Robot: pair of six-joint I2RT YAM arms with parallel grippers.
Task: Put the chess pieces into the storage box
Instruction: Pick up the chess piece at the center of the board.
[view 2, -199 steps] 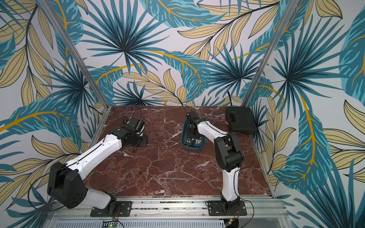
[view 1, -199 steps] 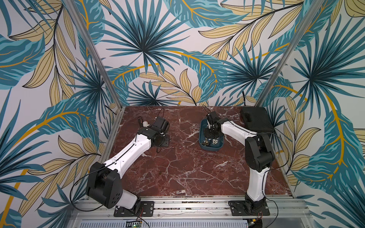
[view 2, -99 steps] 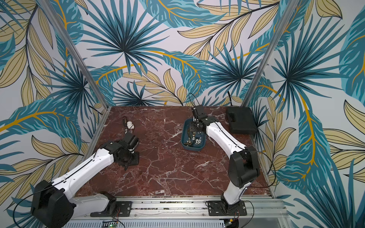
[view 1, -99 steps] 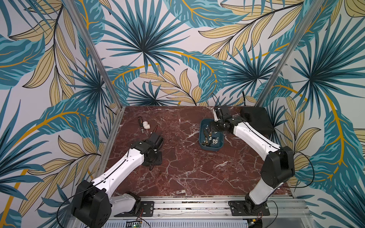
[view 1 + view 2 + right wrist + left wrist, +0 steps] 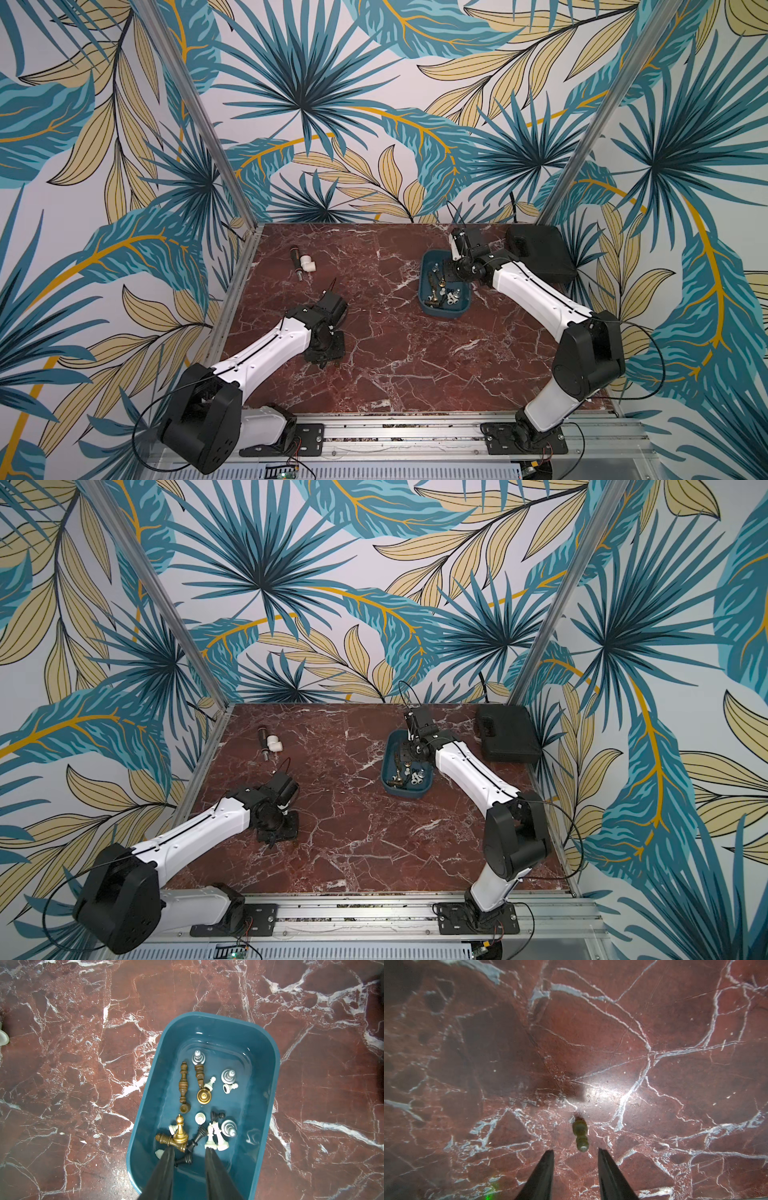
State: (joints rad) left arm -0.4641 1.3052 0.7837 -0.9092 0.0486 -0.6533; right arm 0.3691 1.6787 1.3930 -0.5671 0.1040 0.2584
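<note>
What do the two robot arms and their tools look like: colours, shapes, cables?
Both the left arm and the right arm have white shell links between bulky black joints, on black base plates. A thin black cable loops beside each. The left tool and right tool end in slim, tapering black fingers.

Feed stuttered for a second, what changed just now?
The left gripper pulled back from the far corner toward its base, open above a lone chess piece on the marble table. The right arm swung its elbow outward; the right gripper, open, remains over the storage box. Box, pipe elbow, tool, black case unmoved.
</note>
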